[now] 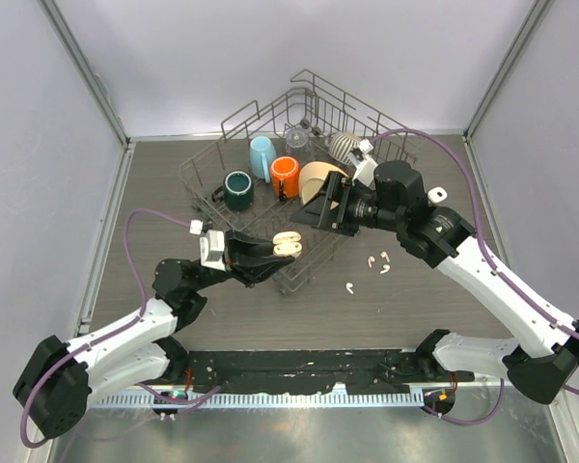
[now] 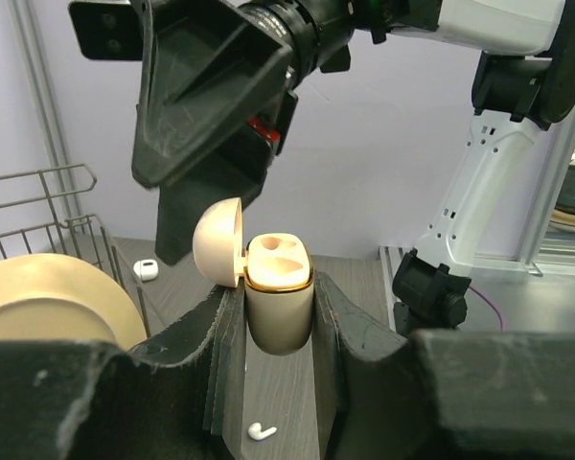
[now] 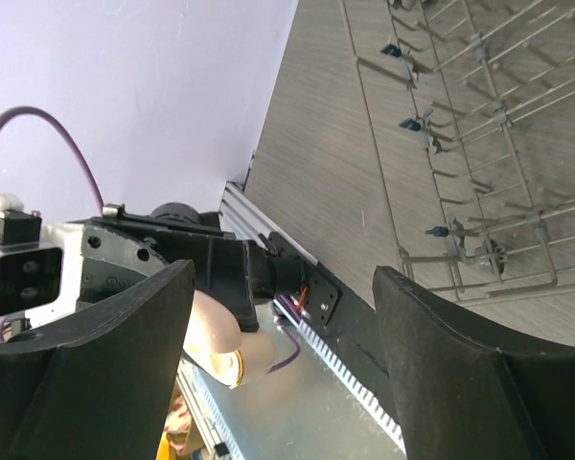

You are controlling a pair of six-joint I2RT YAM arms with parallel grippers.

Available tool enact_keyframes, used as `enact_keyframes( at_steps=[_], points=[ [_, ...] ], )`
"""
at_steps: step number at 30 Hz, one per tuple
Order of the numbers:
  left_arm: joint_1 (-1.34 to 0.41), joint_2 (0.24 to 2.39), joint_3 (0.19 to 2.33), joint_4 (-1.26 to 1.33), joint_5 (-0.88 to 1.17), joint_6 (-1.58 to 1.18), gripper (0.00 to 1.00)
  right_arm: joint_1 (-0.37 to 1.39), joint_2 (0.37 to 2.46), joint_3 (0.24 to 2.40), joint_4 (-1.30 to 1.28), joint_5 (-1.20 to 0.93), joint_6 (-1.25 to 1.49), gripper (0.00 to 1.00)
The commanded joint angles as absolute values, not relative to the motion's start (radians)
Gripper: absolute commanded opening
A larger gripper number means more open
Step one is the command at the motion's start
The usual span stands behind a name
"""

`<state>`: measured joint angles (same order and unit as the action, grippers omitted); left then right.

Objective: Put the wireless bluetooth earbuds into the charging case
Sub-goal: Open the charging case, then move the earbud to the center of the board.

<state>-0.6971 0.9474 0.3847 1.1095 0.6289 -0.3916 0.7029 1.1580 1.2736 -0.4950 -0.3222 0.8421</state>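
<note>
My left gripper [image 1: 270,253] is shut on a beige charging case [image 1: 287,246] and holds it upright above the table by the dish rack's front edge. In the left wrist view the case [image 2: 280,297] sits between the fingers with its lid [image 2: 218,240] hinged open and both wells empty. Four earbuds lie on the table: three together [image 1: 371,260] [image 1: 385,267] and one nearer [image 1: 349,286]. One earbud [image 2: 261,432] shows below the case, a white charging case further off. My right gripper [image 1: 314,204] is open and empty, hovering just beyond the case. In the right wrist view the gripper [image 3: 286,287] faces the case [image 3: 220,340].
A wire dish rack [image 1: 212,154] stands at the back with a dark green mug [image 1: 238,189], a blue cup [image 1: 261,156], an orange mug [image 1: 285,177] and a beige bowl [image 1: 320,178]. The rack's wires [image 3: 460,125] run close beside my right gripper.
</note>
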Motion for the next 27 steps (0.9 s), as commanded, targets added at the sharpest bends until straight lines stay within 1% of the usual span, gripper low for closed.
enact_keyframes(
  at_steps=[1,3,6,9,10,11,14,18,22,27],
  points=[
    [-0.701,0.896,0.353,1.114,0.594,-0.338,0.0,0.695,1.097,1.354,-0.456,-0.284,0.799,0.81],
    [-0.701,0.873,0.342,1.094,0.58,-0.33,0.0,0.689,1.074,1.365,-0.472,-0.265,0.782,0.82],
    [-0.701,0.842,0.324,1.089,0.549,-0.328,0.0,0.673,1.045,1.384,-0.564,-0.163,0.756,0.82],
    [-0.701,0.804,0.313,1.085,0.529,-0.325,0.0,0.672,1.006,1.393,-0.707,0.047,0.75,0.82],
    [-0.701,0.796,0.31,1.083,0.526,-0.321,0.0,0.672,0.996,1.393,-0.8,0.125,0.755,0.82],
    [-0.701,0.787,0.304,1.081,0.517,-0.316,0.0,0.672,0.986,1.381,-0.831,0.249,0.747,0.82],
    [-0.701,0.761,0.292,1.083,0.5,-0.314,0.0,0.672,0.939,1.323,-0.902,0.311,0.686,0.82],
    [-0.7,0.741,0.267,1.129,0.463,-0.319,0.0,0.672,0.911,1.258,-0.997,0.421,0.722,0.82],
    [-0.701,0.726,0.233,1.192,0.433,-0.331,0.0,0.672,0.891,1.195,-1.112,0.587,0.86,0.82],
    [-0.701,0.69,0.21,1.189,0.439,-0.31,0.0,0.67,0.825,1.089,-1.1,0.649,0.975,0.8]
  ],
)
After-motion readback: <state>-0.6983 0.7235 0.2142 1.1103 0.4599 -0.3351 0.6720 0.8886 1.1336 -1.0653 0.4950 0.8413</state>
